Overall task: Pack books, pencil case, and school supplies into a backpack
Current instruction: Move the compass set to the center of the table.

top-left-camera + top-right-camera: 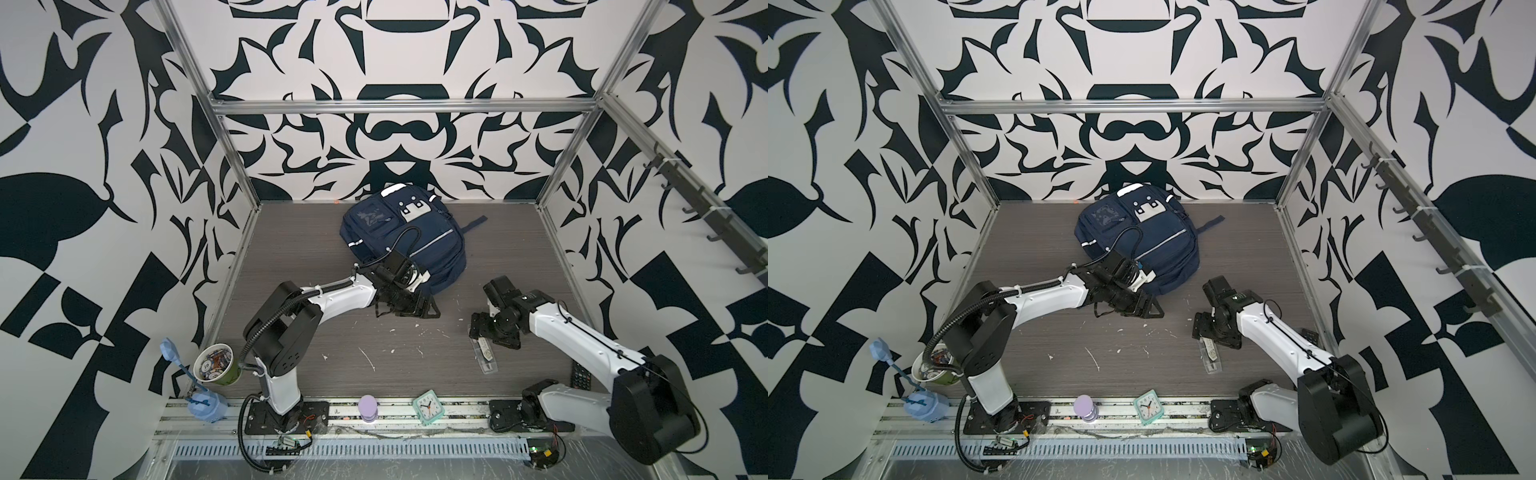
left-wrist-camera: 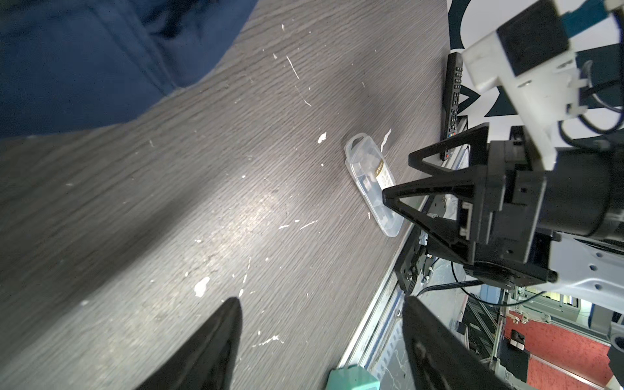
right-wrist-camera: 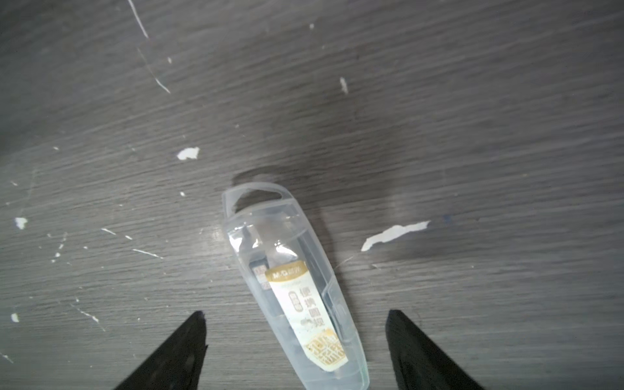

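Over the near right part of the wood-grain table (image 1: 316,332), the right gripper (image 3: 295,314) is hovering with its jaws spread wide and nothing clamped. In its wrist view the two dark fingers are straddling the clear plastic packet of school supplies (image 3: 297,287). The packet is lying flat on the table, its hang-tab end pointing away from the gripper, and neither finger is touching it.

Further out, the left gripper (image 2: 320,302) is also standing open and empty. It is hanging low over bare table just beside the near edge of the navy backpack (image 1: 399,237), which is lying toward the back wall with its patched front facing up. No open pocket is showing in either top view, so I cannot tell whether a zip is undone.

Neither the books nor the pink pencil case is appearing anywhere on the table. They are probably inside the backpack already, though the pictures cannot confirm it. That would leave the packet as the last item, with gripping, lifting and carrying it to the bag not yet done.

The black remote control (image 2: 452,101) and the teal alarm clock (image 1: 428,407) are sitting at the table's edges, apart from all this.
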`<action>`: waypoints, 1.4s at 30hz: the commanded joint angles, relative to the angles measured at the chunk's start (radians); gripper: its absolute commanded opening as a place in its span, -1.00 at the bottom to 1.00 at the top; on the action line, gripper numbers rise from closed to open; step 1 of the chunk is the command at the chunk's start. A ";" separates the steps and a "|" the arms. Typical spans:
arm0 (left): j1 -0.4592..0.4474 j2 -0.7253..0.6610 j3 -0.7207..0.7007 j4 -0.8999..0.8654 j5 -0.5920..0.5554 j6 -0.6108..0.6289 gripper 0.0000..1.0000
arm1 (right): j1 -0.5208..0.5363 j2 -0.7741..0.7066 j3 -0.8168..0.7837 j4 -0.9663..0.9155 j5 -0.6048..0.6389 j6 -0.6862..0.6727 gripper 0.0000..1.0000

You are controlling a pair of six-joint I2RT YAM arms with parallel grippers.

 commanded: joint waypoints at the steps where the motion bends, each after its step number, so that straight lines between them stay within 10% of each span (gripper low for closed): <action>1: -0.005 0.024 -0.006 0.013 0.023 -0.005 0.55 | 0.014 0.013 -0.013 0.046 -0.029 0.018 0.71; 21: -0.004 0.060 -0.031 0.027 -0.001 -0.076 0.53 | 0.205 0.162 -0.004 0.204 -0.031 0.132 0.66; 42: 0.002 0.052 -0.043 0.006 -0.022 -0.088 0.50 | 0.222 0.219 0.042 0.174 0.087 0.111 -0.01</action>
